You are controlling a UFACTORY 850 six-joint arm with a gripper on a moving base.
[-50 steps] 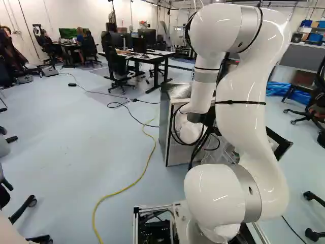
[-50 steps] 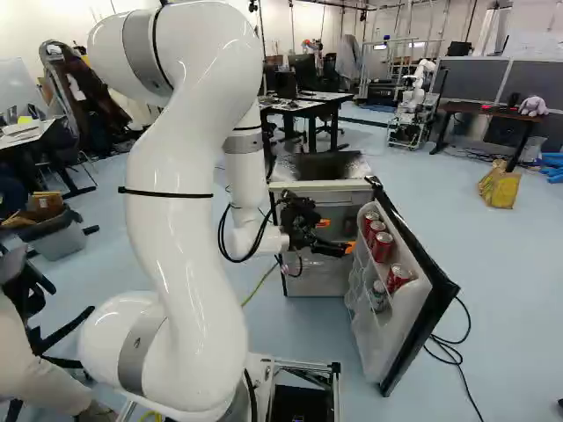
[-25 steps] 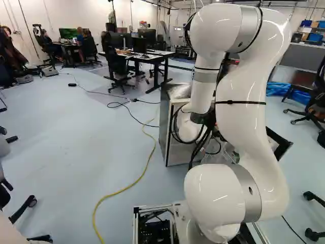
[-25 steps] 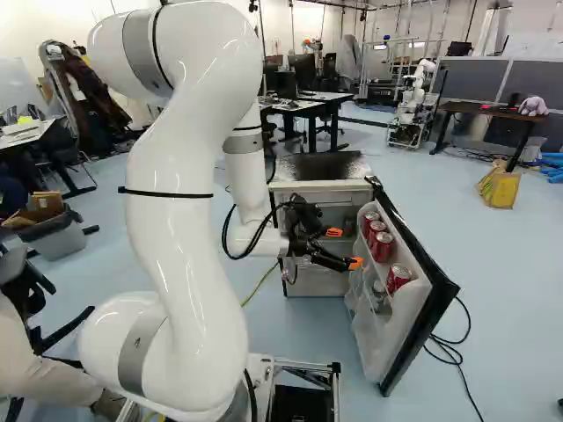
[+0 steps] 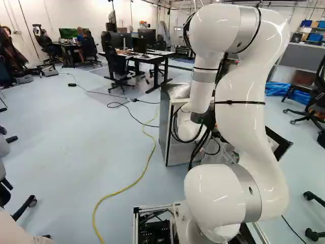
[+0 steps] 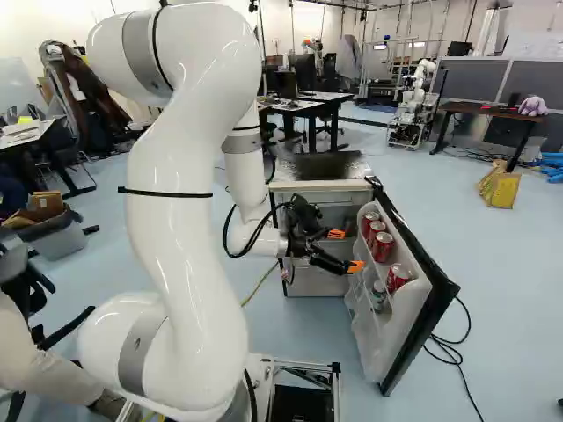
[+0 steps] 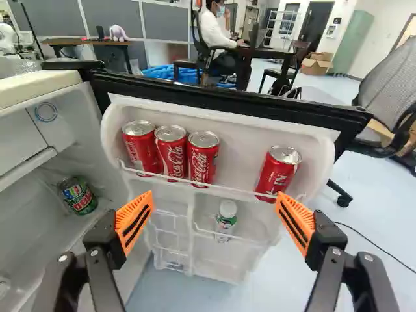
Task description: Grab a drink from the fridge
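- four red cans (image 7: 203,158) sit in the door shelf (image 7: 155,174) of the open fridge (image 5: 164,124): three side by side, one apart from them, looking slightly tilted.
- our gripper (image 7: 215,196) is released, its fingers spread wide, with nothing held between the orange pads (image 7: 134,221); it faces the inside of the door (image 7: 234,91).
- we also see a small bottle (image 7: 225,222) on the lower shelf and a green can (image 7: 78,196) inside the cabinet; which drink is wanted, we cannot tell.
- we judge the lone can the easiest pick, since it has room on both sides; in the row, our fingers would struggle to fit between neighbours.
- if full, a can should feel fairly heavy for its bulk and stiff, yet its thin wall could dent under a hard squeeze.
- chilled metal may be slick with damp, so we would take it round the upper body, above the rail, squarely and firmly, then lift it straight clear before drawing back.
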